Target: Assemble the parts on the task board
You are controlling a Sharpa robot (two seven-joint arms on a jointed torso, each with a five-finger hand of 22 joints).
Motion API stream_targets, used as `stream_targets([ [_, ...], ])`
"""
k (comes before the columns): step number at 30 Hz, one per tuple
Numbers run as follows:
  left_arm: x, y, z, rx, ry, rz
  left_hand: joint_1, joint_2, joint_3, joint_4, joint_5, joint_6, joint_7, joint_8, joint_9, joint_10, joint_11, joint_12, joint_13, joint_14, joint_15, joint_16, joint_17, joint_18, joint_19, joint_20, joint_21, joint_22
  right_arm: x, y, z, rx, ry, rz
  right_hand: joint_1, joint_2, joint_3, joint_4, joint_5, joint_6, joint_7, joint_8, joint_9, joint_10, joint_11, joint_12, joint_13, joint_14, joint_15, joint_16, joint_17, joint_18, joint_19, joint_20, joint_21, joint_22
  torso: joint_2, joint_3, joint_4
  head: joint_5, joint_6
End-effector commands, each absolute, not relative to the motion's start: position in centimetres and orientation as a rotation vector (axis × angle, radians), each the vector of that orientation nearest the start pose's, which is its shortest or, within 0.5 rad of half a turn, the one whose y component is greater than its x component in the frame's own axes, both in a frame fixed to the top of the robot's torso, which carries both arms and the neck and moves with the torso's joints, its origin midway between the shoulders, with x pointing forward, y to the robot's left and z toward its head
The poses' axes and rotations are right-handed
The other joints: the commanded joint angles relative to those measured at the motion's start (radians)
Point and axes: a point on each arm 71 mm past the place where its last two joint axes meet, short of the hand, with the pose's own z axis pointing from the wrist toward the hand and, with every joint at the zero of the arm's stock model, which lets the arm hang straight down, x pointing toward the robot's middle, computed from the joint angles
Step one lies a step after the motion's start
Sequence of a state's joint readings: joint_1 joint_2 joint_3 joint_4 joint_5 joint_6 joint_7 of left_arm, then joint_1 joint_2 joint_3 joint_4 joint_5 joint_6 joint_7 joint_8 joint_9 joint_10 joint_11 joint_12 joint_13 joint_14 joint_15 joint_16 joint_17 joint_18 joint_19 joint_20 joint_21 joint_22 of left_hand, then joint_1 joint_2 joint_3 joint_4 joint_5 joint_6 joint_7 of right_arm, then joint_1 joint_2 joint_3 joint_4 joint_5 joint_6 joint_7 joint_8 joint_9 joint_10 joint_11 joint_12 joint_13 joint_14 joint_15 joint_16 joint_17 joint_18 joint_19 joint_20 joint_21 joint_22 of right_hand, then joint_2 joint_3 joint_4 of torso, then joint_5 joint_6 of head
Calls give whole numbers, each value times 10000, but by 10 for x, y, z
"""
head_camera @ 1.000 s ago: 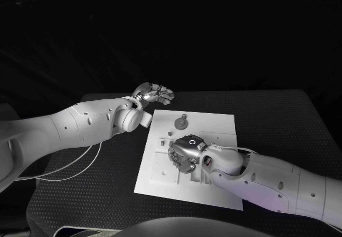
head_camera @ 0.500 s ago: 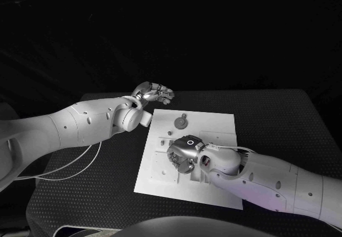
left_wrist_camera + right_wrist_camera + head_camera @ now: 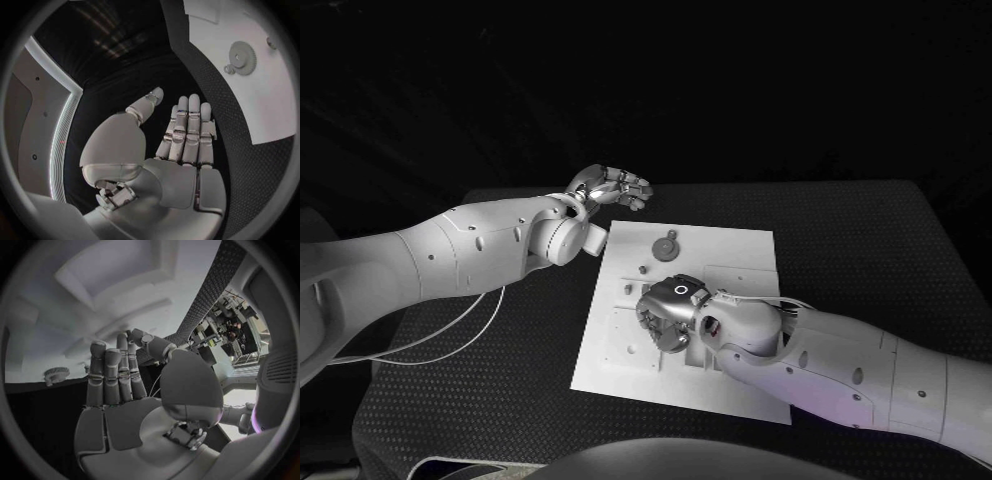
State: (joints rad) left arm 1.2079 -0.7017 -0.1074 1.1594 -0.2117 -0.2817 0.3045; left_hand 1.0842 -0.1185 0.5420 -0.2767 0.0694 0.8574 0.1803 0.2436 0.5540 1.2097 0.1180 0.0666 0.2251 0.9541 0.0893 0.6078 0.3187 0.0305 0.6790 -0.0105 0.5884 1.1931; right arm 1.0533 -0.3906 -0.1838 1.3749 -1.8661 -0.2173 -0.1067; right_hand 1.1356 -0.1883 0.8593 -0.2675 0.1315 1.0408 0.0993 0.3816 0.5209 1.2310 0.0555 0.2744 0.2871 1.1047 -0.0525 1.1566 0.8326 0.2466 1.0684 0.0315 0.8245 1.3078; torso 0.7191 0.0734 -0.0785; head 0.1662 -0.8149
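Two hands; left hand (image 3: 609, 187) empty, fingers apart, beside task board (image 3: 733, 250); right hand (image 3: 671, 312) on board, grasp unclear

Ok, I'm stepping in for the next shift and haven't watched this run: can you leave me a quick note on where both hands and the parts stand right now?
Left hand: off the board past its far left corner, holds nothing, fingers apart.
Right hand: low over the middle of the task board, fingers curled and thumb tip at the fingertips in the wrist view; nothing seen in it, contact with the board unclear.
Parts: a gear lies flat near the board's far edge; a small part sits nearer, to its left.
Done: cannot tell.
Left: parts under the right hand are hidden, so check there first.
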Motion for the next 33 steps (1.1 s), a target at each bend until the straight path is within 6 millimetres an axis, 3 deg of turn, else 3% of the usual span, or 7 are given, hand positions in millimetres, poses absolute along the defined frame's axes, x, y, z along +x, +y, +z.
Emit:
stream_targets([
  [1, 542, 245, -219, -9651, 15332, -12352, -51, 68, -50, 11, -7, -85, -2, -34, -18, -102, -4, 25, -17, -13, 80, -46, 19, 95, -21, 75, -56, 17, 408, -8, -301, -8087, 17370, 7521, -128, -19, -211, -39, 323, -275, 136, -194, -60, -268, 105, -176, -57, -95, 108, -120, -49, 152, -168, 24, 41, 208, -7, -1, -9, 12, -18],
  [6, 543, 246, -219, -9663, 15325, -12325, -53, 61, -52, 12, -12, -109, 7, -42, -22, -113, 1, 23, -21, -20, 84, -63, 32, 95, -26, 78, -66, 23, 409, -9, -300, -7839, 17262, 7664, -197, -228, -402, -40, 365, -621, 286, -414, -134, -615, 252, -375, -107, -195, 245, -162, -85, 152, -311, 94, 20, 205, -6, 10, -9, 6, -9],
  [13, 543, 247, -219, -9682, 15337, -12297, -59, 50, -55, 17, -17, -153, 23, -58, -29, -131, 8, 21, -27, -28, 91, -90, 55, 93, -34, 84, -82, 33, 412, -10, -296, -7333, 16942, 7889, -200, -767, -720, 28, 107, -1599, 693, -965, -403, -1391, 567, -718, -188, -675, 556, -188, -77, 150, -704, 272, -126, 197, -5, 13, -3, -3, -7],
  [14, 543, 248, -219, -9685, 15335, -12289, -61, 49, -56, 19, -18, -160, 26, -60, -30, -134, 9, 21, -28, -30, 92, -95, 59, 93, -35, 85, -84, 34, 412, -11, -296, -7274, 16909, 7885, -163, -851, -756, 32, 81, -1847, 658, -1091, -483, -1530, 631, -766, -196, -830, 617, -205, -78, 139, -825, 323, -167, 203, -5, 13, -3, -3, -7],
  [16, 543, 248, -219, -9690, 15334, -12278, -66, 42, -59, 22, -20, -179, 34, -67, -33, -142, 13, 19, -31, -37, 96, -108, 67, 92, -38, 87, -90, 39, 413, -12, -296, -7197, 16899, 7904, -112, -892, -846, 67, 89, -2063, 306, -1161, -542, -1779, 717, -782, -229, -950, 694, -123, -42, 148, -916, 378, -143, 229, -7, 11, -5, -6, 0],
  [18, 543, 249, -219, -9692, 15337, -12278, -64, 34, -59, 20, -20, -194, 39, -71, -35, -153, 17, 17, -35, -47, 100, -123, 75, 93, -42, 90, -96, 43, 413, -14, -295, -7112, 16827, 7888, -60, -953, -964, 110, 26, -2209, 448, -1178, -588, -2019, 776, -671, -250, -1086, 762, -10, -17, 152, -1016, 427, -94, 232, -10, 7, -7, -15, 8],
  [33, 542, 254, -219, -9709, 15294, -12224, -55, 38, -53, 21, -21, -214, 47, -73, -35, -168, 22, 18, -40, -55, 105, -147, 96, 94, -47, 95, -108, 54, 422, -55, -255, -5368, 16398, 8874, 147, -959, -925, 284, 194, -1991, 588, -912, -608, -2145, 711, 19, -206, -1052, 693, 303, -83, 152, -952, 398, 136, 217, -12, 1, -28, -113, 177],
])
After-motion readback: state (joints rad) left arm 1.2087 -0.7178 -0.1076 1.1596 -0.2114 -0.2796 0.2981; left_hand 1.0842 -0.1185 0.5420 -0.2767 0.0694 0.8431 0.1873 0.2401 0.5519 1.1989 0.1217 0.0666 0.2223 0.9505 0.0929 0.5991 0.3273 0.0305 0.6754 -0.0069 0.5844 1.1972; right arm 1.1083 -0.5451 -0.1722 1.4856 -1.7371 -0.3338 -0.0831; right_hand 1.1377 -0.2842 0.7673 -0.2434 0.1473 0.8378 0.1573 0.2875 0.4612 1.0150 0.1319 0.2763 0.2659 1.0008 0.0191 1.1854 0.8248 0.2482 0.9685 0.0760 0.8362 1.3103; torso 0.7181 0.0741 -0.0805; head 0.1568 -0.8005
